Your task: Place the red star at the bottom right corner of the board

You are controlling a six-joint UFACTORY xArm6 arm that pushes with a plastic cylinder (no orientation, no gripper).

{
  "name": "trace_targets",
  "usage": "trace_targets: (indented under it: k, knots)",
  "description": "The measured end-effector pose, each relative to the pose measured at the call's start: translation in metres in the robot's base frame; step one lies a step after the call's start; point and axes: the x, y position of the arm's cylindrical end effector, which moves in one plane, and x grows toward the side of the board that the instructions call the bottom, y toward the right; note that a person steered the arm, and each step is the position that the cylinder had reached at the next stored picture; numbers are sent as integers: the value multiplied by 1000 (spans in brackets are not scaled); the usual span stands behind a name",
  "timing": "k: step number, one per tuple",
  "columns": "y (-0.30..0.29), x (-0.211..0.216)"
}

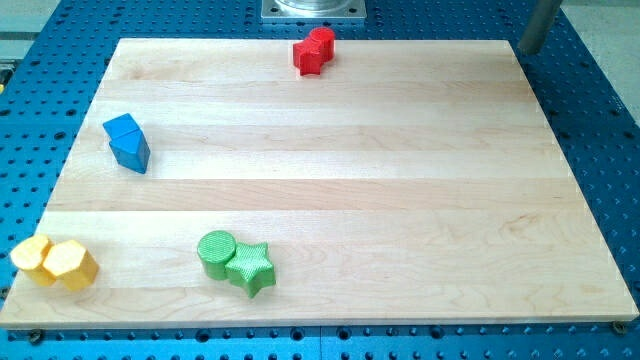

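Board (330,190) of pale wood lies flat on the blue perforated counter (600,150), and every block sits on it.

Counting now. Red first: the red star (309,56) sits right at the view's top edge of the board, a little left of centre. That puts it well apart from the bottom right corner. A second red lump (323,40) presses against its upper right side, and I cannot tell whether that is a separate block or part of the same one.

Blue, two: two blue blocks touch each other near the view's left edge, angular, with shapes that are hard to pin down.

Yellow, two: a yellow block (30,258) of unclear shape touches a yellow hexagon (71,265), both tucked into the bottom left corner.

Green, two: a green cylinder (216,250) touches a green star (251,268), low on the board and left of centre.

Over to the arm. A grey rod comes in tilted from the view's top right, and my tip (527,48) sits just off the board's top right corner, over the blue counter. It touches no block, and the red star is far off to its left. As for a claw, I cannot tell its state, because only the rod shows.
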Motion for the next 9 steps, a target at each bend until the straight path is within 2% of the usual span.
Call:
trace_targets:
  k: [1, 5, 6, 7, 9]
  knots:
    - [-54, 1]
    - [-78, 3]
    - [-151, 2]
    - [-194, -3]
    - [-247, -17]
